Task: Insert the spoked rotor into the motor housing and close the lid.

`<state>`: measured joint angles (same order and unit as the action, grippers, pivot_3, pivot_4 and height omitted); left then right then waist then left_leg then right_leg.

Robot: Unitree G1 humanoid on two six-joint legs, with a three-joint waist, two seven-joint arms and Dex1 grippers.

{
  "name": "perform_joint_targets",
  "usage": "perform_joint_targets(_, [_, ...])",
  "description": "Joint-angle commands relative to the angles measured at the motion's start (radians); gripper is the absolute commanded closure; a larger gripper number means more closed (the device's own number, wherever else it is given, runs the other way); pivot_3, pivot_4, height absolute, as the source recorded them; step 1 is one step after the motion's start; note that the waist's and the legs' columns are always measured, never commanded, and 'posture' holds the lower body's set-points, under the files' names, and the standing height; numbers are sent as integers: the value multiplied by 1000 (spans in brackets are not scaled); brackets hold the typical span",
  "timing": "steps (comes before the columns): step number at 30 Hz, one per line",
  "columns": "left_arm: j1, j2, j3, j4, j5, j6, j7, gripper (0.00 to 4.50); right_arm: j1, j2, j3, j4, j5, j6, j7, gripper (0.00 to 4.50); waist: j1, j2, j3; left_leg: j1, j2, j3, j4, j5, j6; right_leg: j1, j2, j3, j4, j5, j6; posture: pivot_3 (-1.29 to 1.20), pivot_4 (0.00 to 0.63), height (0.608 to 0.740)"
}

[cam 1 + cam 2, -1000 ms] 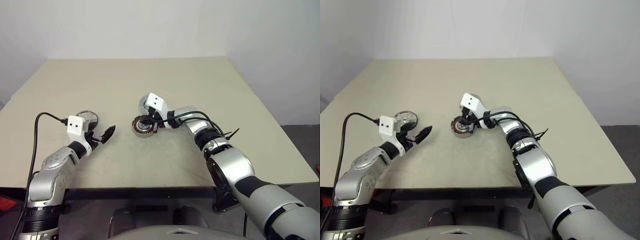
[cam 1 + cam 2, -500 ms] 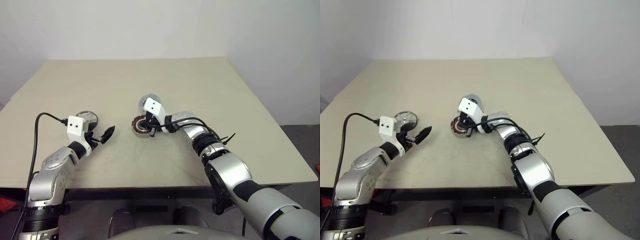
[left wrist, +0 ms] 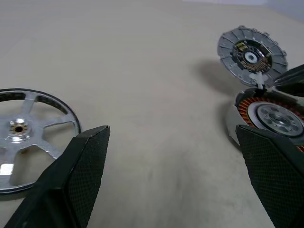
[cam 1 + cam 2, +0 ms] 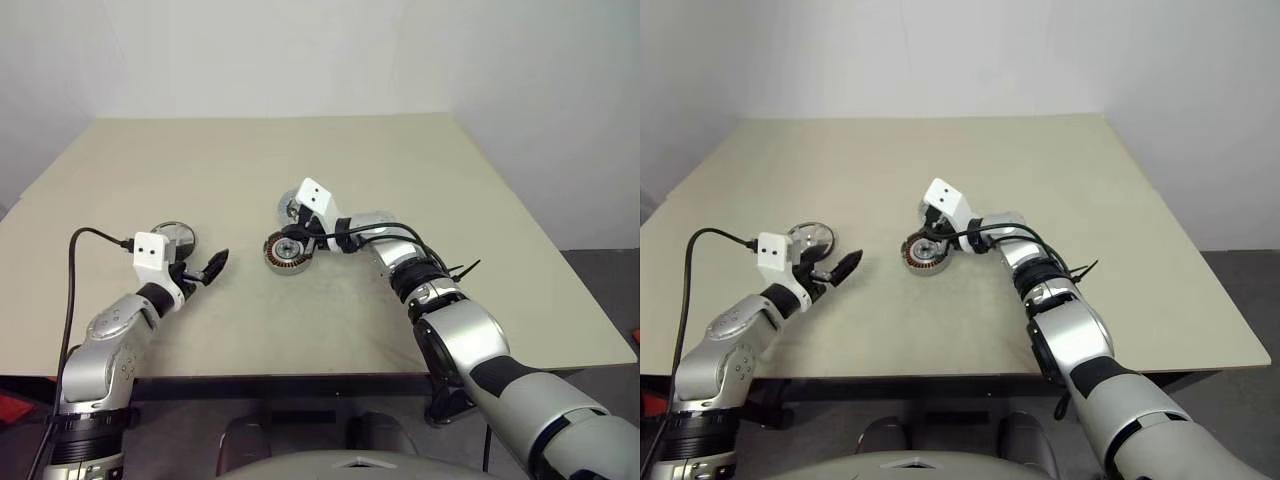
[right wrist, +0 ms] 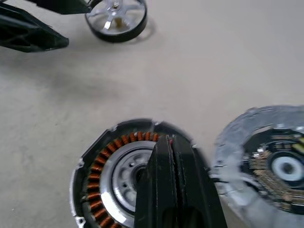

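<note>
Since the earlier frames the right arm has dipped toward the motor housing and drawn back up a little; the left arm and all three parts have kept their places.

Left side of the table: the spoked rotor lies flat near the left edge, untouched. The left gripper hovers just beside it, fingers spread wide and empty.

Centre: the motor housing sits open, copper windings exposed. The right gripper is over its hub, fingers clenched together on nothing. The lid lies just beside the housing toward the far edge, dark inner face up.

Risks, as judged: the closed right fingers could nudge the unsecured housing or knock the lid. The rotor lies flat and thin, so a grasp at its rim may slip or push it toward the left edge.
</note>
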<state>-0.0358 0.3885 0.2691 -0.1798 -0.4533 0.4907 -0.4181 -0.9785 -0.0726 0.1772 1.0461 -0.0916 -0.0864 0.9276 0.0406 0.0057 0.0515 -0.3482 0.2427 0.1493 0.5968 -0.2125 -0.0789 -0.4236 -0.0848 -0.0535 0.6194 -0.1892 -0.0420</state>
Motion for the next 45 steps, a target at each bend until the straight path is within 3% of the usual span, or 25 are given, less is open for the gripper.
perform_joint_targets(1, [10, 1, 67, -33, -33, -2, 26, 0, -24, -9, -20, -45, 24, 0, -2, 4474, -1, 0, 0, 0, 0, 0, 0, 0, 0, 0, 0, 0, 0, 0, 0, 0, 0, 740])
perform_joint_targets(15, [21, 11, 70, -45, -32, 9, 40, 0, 129, 54, 77, -76, -37, 67, -31, 4474, -1, -1, 0, 1, 0, 0, 0, 0, 0, 1, 0, 0, -1, 0, 0, 0, 0, 740])
perform_joint_targets(23, [24, 15, 66, -44, -29, 10, 40, 0, 67, 29, 26, -120, 29, 67, -28, 4474, 2, 0, 0, 7, 0, 0, 0, 0, 0, 4, 0, 0, 0, 0, 1, 0, 0, 740])
perform_joint_targets(31, [19, 12, 56, -36, -28, 7, 37, 0, 18, 19, 5, -102, 40, 62, -46, 4474, -2, 0, 0, 3, 0, 0, -1, 0, 0, 1, 1, 0, -1, 0, 0, 0, 0, 740])
perform_joint_targets(45, [31, 20, 71, -54, -31, 11, 42, 0, 79, 24, 41, 16, -8, 24, -99, 4474, 0, 0, 0, 4, 0, 0, -2, 0, 0, 3, 0, 0, -1, -1, 0, 0, 0, 740])
